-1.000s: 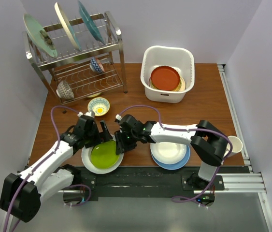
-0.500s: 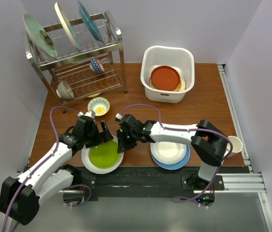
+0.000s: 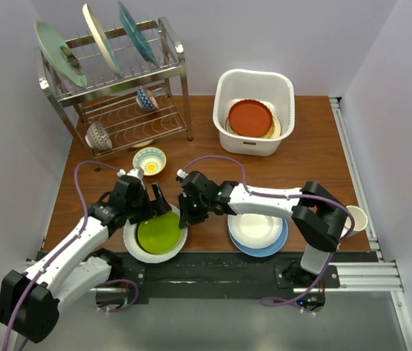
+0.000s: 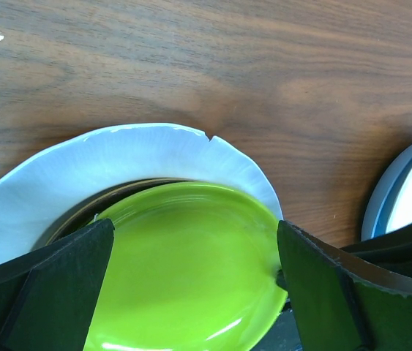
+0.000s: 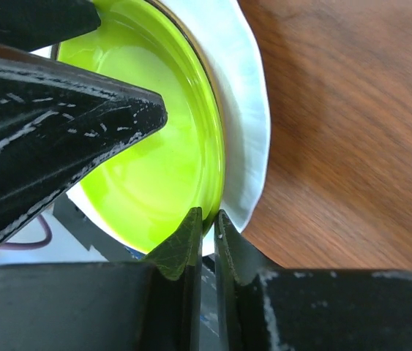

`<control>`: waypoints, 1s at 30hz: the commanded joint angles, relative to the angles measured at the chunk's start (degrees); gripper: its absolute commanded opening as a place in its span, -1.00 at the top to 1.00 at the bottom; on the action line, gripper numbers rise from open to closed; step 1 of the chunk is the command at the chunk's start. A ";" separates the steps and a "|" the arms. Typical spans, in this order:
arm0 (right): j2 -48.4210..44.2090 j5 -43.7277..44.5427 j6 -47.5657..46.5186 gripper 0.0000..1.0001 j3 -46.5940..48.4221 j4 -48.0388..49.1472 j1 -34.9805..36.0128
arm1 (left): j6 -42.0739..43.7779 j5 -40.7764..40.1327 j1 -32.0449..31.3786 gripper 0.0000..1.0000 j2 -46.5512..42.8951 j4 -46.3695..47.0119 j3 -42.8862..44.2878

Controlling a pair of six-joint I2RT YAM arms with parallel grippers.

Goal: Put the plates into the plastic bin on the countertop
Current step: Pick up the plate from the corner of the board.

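1. Chg vs. prior frames: right claw [image 3: 189, 216] has gone from part-open to pinched. Lime green plate [image 3: 159, 234] has edged slightly twd 3 o'clock. Left arm approx. same spot.
2. Right claw: clenched on lime green plate's rim at the plate's 3 o'clock side. Fingertips are nearly together w/ the rim between them in the right wrist view.
3. Left claw [image 3: 148, 208]: released, jaws wide. It hangs over the plate's 11 o'clock side w/ one finger either side of the plate in the left wrist view; contact can't be told.
4. Lime green plate: at tabletop [image 3: 308, 168] 7 o'clock, atop a white scalloped plate [image 3: 131, 243]. Thin dark-brown rim [image 4: 81, 212] shows between the two.
5. Plastic bin [image 3: 254, 145]: tabletop 1 o'clock, well apart from both claws. Holds a red-brown plate [image 3: 249, 117] on top of paler plates [image 3: 274, 131].
6. White plate [image 3: 255, 228] on a blue plate [image 3: 273, 247]: tabletop 5 o'clock, under the right arm's forearm.
7. Wire rack [image 3: 176, 88]: tabletop 10–11 o'clock. Upper tier has 3 plates on edge: grey-green [image 3: 59, 51], cream [image 3: 99, 33], teal [image 3: 136, 33].
8. Lower tiers: patterned bowl [image 3: 147, 99] and cup [image 3: 97, 135].
9. Small yellow-and-blue bowl [image 3: 149, 161]: on the tabletop just at the rack's 6 o'clock.
10. Cream cup [image 3: 356, 217]: by the tabletop's 4 o'clock edge, beside the right arm's elbow.
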 commanded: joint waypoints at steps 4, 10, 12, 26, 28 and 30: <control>-5.14 7.27 -4.94 0.84 4.18 -8.42 0.40 | -0.05 -0.89 -0.29 -0.96 -1.13 -0.43 1.68; -6.90 8.06 -5.20 0.87 3.57 -8.34 -0.22 | -0.05 -2.64 -0.29 -0.96 -3.06 -1.13 2.82; -7.25 7.62 -5.11 0.88 2.52 -7.38 -0.83 | -0.05 -2.82 -0.29 -0.96 -3.59 -1.13 3.09; -10.07 -1.77 -2.92 0.97 -5.92 2.73 -7.42 | -0.05 -3.79 -0.29 -0.97 -5.96 -1.48 4.76; -10.59 -2.66 -2.57 0.99 -6.80 4.14 -8.39 | 0.04 -3.97 -0.29 -0.97 -6.05 -1.57 4.84; -11.12 -4.15 -2.30 0.99 -7.77 5.10 -9.88 | 0.04 -3.97 -0.29 -0.97 -6.66 -1.48 5.02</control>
